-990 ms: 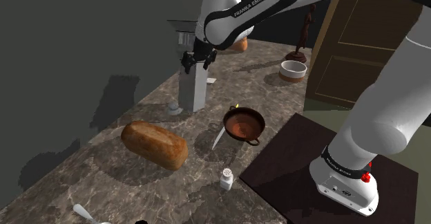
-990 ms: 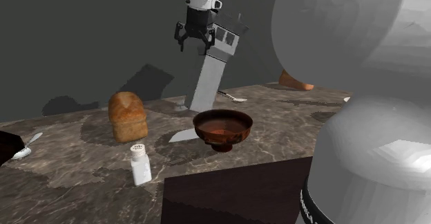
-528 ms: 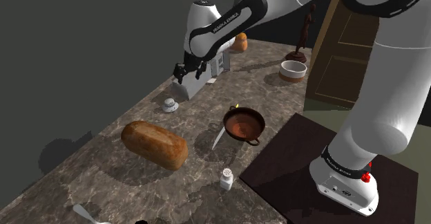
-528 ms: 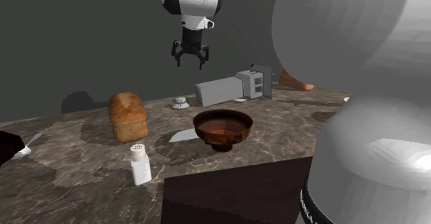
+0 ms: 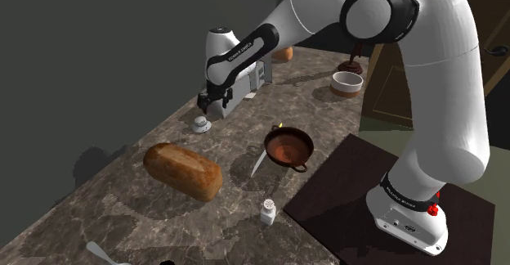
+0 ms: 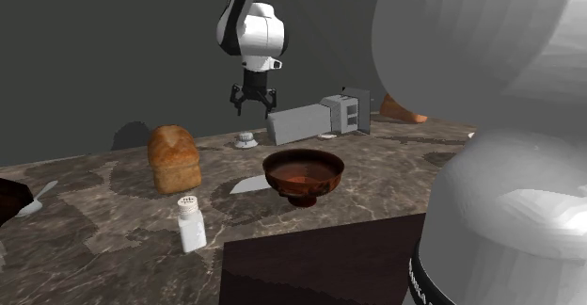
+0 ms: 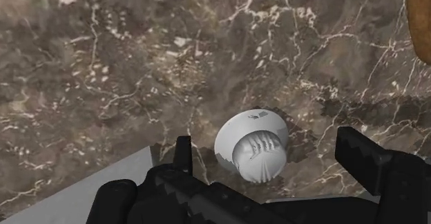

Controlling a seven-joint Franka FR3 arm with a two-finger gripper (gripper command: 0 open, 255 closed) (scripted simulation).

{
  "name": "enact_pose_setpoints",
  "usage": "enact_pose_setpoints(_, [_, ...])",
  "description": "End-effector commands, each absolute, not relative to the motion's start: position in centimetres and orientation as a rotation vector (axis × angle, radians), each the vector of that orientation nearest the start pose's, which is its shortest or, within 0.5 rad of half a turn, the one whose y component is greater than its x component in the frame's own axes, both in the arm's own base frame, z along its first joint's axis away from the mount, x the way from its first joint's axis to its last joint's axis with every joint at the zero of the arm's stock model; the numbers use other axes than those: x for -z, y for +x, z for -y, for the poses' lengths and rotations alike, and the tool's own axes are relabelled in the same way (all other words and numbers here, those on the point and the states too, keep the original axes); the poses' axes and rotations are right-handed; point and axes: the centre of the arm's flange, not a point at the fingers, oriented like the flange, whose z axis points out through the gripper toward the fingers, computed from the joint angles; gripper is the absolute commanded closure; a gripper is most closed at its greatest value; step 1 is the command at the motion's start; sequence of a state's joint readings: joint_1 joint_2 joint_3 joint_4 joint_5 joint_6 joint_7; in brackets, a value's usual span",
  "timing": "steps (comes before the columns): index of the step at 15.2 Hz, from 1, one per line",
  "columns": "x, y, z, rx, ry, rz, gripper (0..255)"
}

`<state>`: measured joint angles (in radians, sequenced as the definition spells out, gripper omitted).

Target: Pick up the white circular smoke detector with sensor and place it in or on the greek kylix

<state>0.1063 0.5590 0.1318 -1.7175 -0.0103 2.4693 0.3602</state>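
Lowering, claw (image 6: 255, 111) now hovers over smoke detector (image 7: 252, 146).

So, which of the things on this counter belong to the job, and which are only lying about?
For the job: white smoke detector, under the open gripper; brown kylix.

Only lying about: bread loaf; salt shaker; grey box on its side; spoon; white bowl.

Both exterior views overlook one counter (image 5: 123, 210); wrist looks down.
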Motion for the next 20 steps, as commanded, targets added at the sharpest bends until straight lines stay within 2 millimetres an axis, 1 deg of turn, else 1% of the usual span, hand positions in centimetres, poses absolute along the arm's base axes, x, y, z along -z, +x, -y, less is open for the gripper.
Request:
enact_pose_setpoints(1, [-26.1,68.8,-15.7,0.22,-3.013,-0.211,0])
enact_pose_setpoints(3, [-23.8,70.3,-16.2,0.182,-3.019,-0.209,0])
enact_pose_setpoints(10, [-20.4,70.9,-16.6,0.177,-3.02,-0.209,0])
enact_pose_setpoints(11, [-19.6,71.0,-16.7,0.177,-3.02,-0.209,0])
enact_pose_setpoints(19, [-19.6,71.0,-16.7,0.177,-3.02,-0.209,0])
enact_pose_setpoints(20, [-19.6,71.0,-16.7,0.177,-3.02,-0.209,255])
